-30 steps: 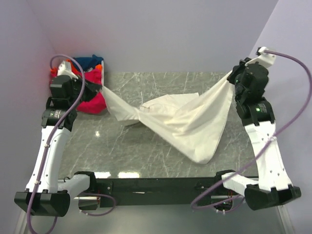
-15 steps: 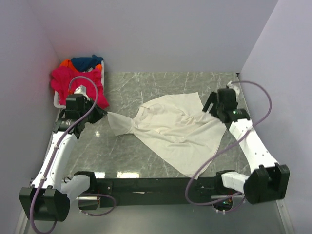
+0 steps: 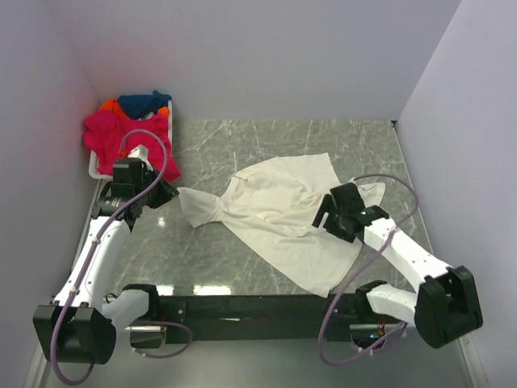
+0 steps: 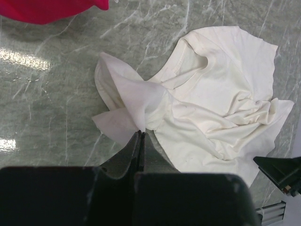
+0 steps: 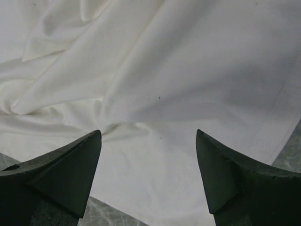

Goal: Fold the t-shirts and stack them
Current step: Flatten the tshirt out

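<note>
The large cream t-shirt [image 3: 275,218] lies crumpled on the marble table, collar toward the back. Its left corner is drawn out into a point. My left gripper [image 3: 170,192] is shut on that corner; in the left wrist view the fingers [image 4: 140,133] pinch a thin fold of the cream t-shirt [image 4: 216,99]. My right gripper [image 3: 327,217] hovers open over the shirt's right side. In the right wrist view both fingers stand wide apart above the cream cloth [image 5: 155,70] with nothing between them. Pink [image 3: 113,133], dark blue [image 3: 141,103] and orange [image 3: 107,105] t-shirts sit piled at the back left.
The white basket [image 3: 93,171] holding the coloured shirts stands in the back left corner against the wall. Pink cloth [image 4: 47,9] hangs over its side near my left arm. Purple walls close in the table on three sides.
The right gripper opened and let go of the cream t-shirt, then dropped down and inward over it. The shirt fell from its stretched hang onto the table. The left arm lowered.
</note>
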